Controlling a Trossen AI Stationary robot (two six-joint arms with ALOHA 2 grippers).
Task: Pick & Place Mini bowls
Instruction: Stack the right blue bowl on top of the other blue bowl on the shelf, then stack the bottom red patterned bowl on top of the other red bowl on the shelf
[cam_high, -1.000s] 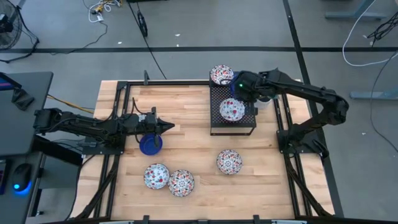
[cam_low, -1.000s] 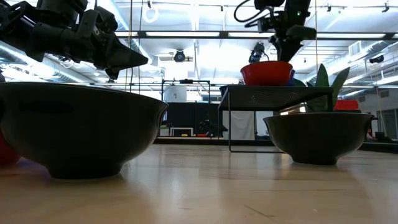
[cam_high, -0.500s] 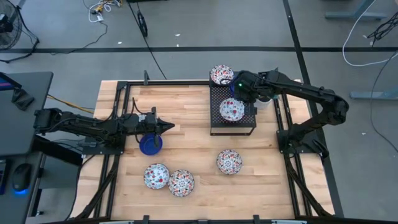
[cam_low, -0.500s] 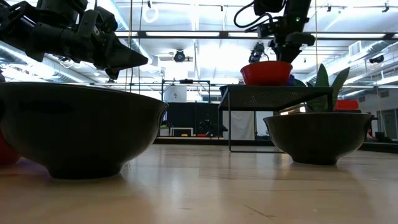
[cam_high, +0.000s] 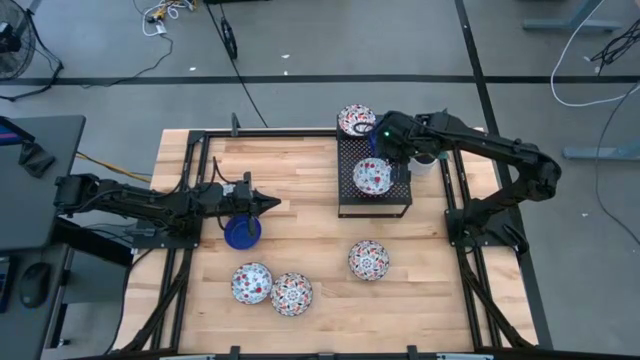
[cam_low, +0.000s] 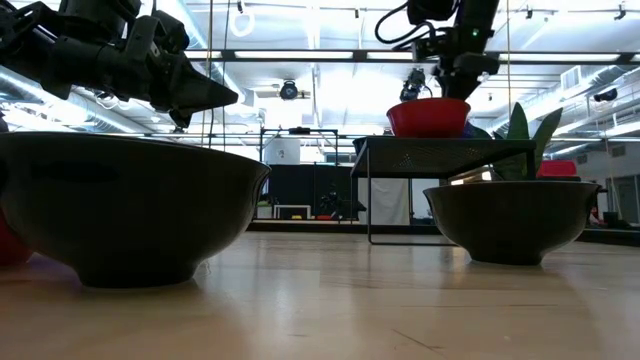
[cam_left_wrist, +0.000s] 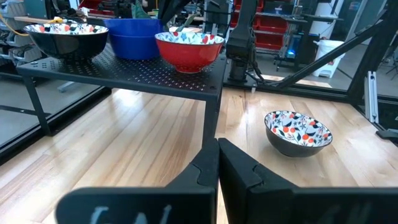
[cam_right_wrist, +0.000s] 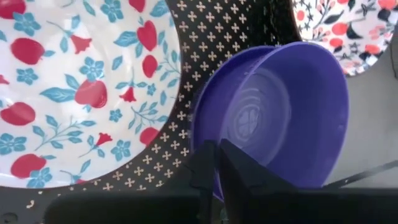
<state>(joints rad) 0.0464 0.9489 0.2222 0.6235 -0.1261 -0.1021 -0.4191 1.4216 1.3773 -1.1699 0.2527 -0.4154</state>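
A black perforated rack (cam_high: 375, 200) stands at the table's far edge, just right of centre. It carries two floral mini bowls (cam_high: 373, 177) (cam_high: 356, 120) with two nested blue mini bowls (cam_right_wrist: 280, 112) between them. My right gripper (cam_right_wrist: 217, 149) is above the rack, shut on the upper blue bowl. My left gripper (cam_high: 272, 204) hangs shut at the table's left, just above another blue bowl (cam_high: 241, 233) that rests on the wood. Three more floral bowls (cam_high: 251, 282) (cam_high: 291, 294) (cam_high: 368, 260) sit on the near part of the table. My right gripper has the blue bowl's rim (cam_right_wrist: 196, 134) between its two fingers, one finger over the inside (cam_right_wrist: 239, 171) and one outside over the rack (cam_right_wrist: 202, 171). The fingers come from above, slanting down. The bowl sits tilted in the lower blue bowl on the rack's top.
Green leaves of a small plant (cam_low: 525, 140) stand behind the rack at the right. Metal frame rails (cam_high: 200, 160) run along the table's edges. Bare wood (cam_high: 300, 180) lies between the rack and my left arm.
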